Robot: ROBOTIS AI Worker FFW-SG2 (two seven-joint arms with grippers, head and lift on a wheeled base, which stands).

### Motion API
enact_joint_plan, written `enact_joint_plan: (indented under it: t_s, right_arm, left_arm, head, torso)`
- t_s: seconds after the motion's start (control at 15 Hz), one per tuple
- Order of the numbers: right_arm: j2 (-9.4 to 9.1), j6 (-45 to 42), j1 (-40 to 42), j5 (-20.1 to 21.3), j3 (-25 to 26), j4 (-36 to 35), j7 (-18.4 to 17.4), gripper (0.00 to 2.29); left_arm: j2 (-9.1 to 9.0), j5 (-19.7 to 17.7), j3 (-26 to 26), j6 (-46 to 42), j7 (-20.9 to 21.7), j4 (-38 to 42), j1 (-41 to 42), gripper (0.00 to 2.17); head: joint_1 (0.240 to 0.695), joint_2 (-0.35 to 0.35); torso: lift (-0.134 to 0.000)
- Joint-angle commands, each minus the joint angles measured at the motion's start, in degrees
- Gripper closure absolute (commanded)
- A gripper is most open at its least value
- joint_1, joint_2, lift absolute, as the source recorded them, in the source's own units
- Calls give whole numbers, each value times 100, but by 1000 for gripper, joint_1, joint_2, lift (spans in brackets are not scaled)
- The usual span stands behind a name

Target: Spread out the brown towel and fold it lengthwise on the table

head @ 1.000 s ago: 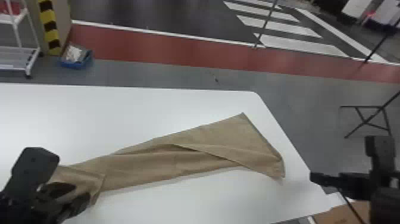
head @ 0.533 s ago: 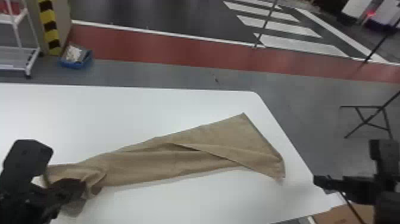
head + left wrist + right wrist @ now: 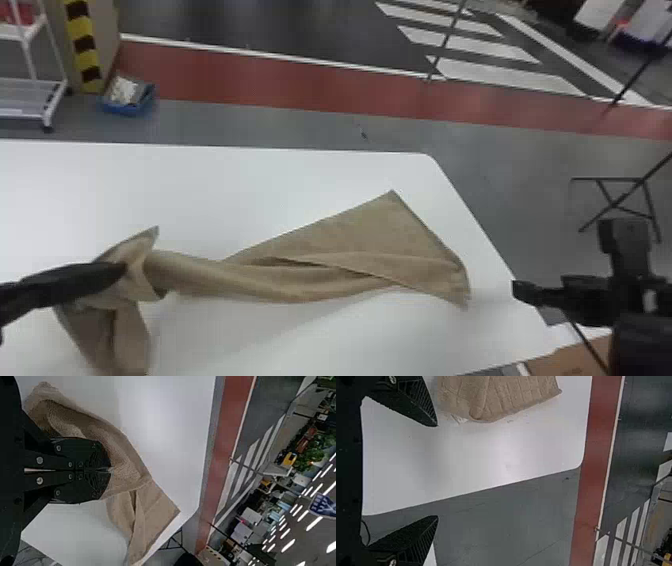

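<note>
Brown towel (image 3: 300, 282) in left gripper (image 3: 121, 270)

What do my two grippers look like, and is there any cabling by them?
The left gripper and right gripper are both black. Their fingers are flat and taper towards the ends, with fine ridges. Round silver screws dot the black parts. A thin dark cable curves beside the base of the right gripper.

I'm in an industrial hall or workshop: beyond my table (image 3: 210, 195), the floor (image 3: 525, 155) carries a red lane (image 3: 300, 85) and white crossing stripes (image 3: 470, 47); past its left part stands hazard tape (image 3: 82, 47), and strip lights (image 3: 314, 524) line the ceiling far behind.
</note>
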State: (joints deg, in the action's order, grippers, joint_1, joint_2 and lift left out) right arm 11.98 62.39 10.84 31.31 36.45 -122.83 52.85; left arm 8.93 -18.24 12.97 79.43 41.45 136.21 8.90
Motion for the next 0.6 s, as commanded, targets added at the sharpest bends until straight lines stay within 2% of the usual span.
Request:
enact_joint_plan:
  t_s: [0.0,0.2,0.27,0.33,0.53]
  right_arm:
    - [7,-2,-64,200,-209,-22,6,56]
    - [-20,-20,-82,543,-560,-22,-46,70]
    - [-29,-37,-82,675,-798,-22,-257,73]
    - [-29,-20,-82,780,-1009,-13,-319,76]
    - [-29,-20,-249,1457,-1931,154,-310,80]
  left_arm:
    - [-49,-329,460,280,-5,20,-266,1889]
    - [-93,-382,522,473,-119,-103,-450,1889]
    - [-93,-408,478,456,-102,-209,-459,1889]
    - [-102,-399,443,456,-58,-244,-459,1889]
    - [-120,-391,390,456,39,-314,-450,1889]
  head:
    - [695,-350]
    - [695,-350]
    - [695,-350]
    - [695,-350]
    - [695,-350]
  torso:
    - [-124]
    - [-124]
    - [-124]
    - [-124]
    - [-124]
